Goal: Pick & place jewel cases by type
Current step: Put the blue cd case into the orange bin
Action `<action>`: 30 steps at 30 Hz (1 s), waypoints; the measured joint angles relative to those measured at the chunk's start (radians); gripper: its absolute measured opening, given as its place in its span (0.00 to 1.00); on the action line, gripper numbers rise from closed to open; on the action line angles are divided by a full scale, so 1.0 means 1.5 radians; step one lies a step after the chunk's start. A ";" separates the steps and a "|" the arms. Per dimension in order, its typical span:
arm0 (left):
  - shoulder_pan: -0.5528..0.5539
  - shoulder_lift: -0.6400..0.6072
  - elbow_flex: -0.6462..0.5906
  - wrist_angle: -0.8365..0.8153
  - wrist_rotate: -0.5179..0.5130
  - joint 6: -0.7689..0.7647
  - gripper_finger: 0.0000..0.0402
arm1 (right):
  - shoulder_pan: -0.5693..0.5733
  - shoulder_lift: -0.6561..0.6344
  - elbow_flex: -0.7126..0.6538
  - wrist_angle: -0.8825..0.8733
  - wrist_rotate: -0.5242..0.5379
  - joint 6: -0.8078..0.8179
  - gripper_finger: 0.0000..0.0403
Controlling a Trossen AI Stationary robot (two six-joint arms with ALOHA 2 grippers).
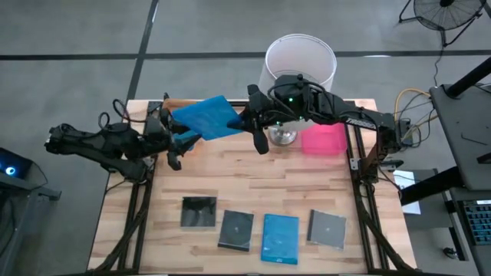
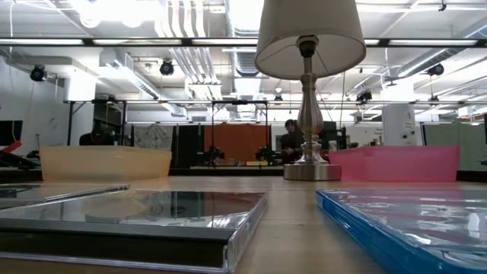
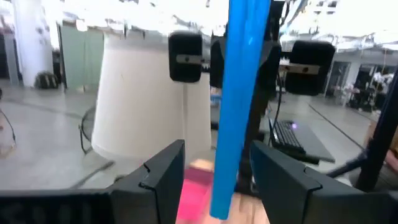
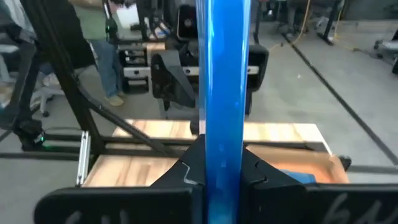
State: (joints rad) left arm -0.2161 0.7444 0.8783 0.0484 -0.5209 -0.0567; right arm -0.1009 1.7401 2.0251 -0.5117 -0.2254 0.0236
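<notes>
Mid-air handover: right gripper (image 1: 244,120) pinches the blue case (image 1: 205,118); left gripper (image 1: 178,138) spread around it. Early release risks a drop.

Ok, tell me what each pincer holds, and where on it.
Right pincer clamps the blue jewel case by one edge, held aloft. Left pincer stands open around its opposite edge, not gripping.

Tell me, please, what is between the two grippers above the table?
The blue jewel case, edge-on in both wrist views, spans from the left gripper to the right gripper, which clamps it.
</notes>
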 joint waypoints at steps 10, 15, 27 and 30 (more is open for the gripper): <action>-0.001 -0.011 0.001 0.035 0.035 0.016 0.41 | 0.000 0.000 0.000 0.035 -0.035 0.024 0.04; 0.000 -0.010 0.019 0.035 0.050 0.017 0.38 | 0.000 0.000 0.007 0.043 -0.056 0.034 0.04; 0.000 -0.004 0.029 0.037 0.113 0.002 0.29 | 0.001 0.000 0.008 0.050 -0.068 0.037 0.04; 0.000 0.004 0.029 0.035 0.114 0.001 0.29 | 0.000 0.000 0.008 0.050 -0.068 0.037 0.04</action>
State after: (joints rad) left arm -0.2157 0.7511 0.9215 0.1017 -0.3494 -0.0547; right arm -0.1002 1.7401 2.0373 -0.4367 -0.3279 0.0795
